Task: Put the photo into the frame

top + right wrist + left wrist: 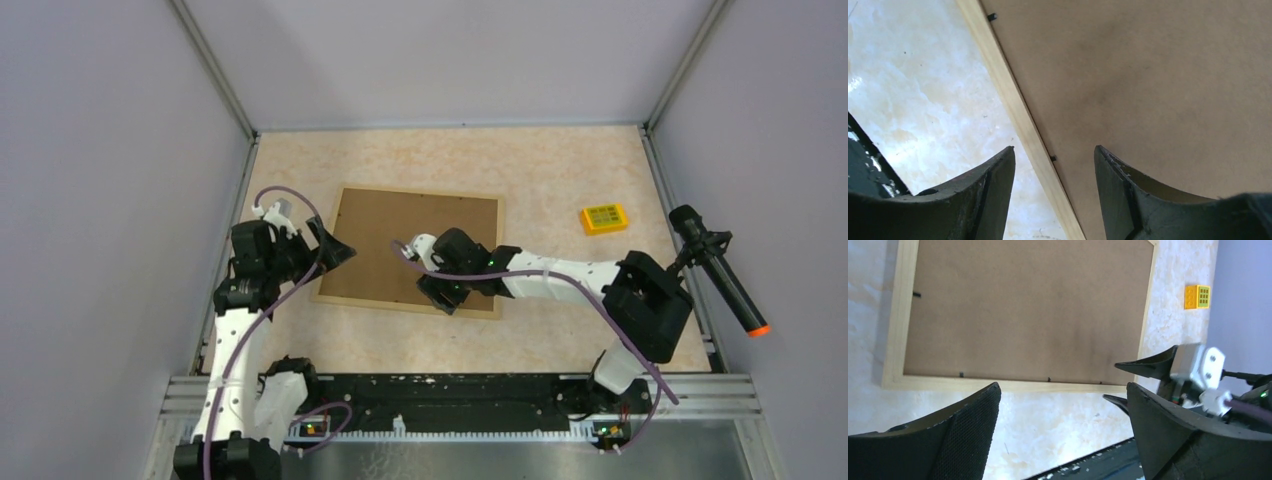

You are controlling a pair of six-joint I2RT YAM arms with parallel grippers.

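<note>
beige tabletop (560, 170) | frame (380, 240) back-up | left end effector (1063, 390), right end effector (1054, 150): jaws apart, empty

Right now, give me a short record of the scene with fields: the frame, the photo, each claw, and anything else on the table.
frame: flat on the table, brown back facing up
photo: not in view
left claw: open, at the frame's left edge, holding nothing
right claw: open, above the frame's near wooden rail, holding nothing
other: yellow block on the table, right of the frame and apart from it
</note>
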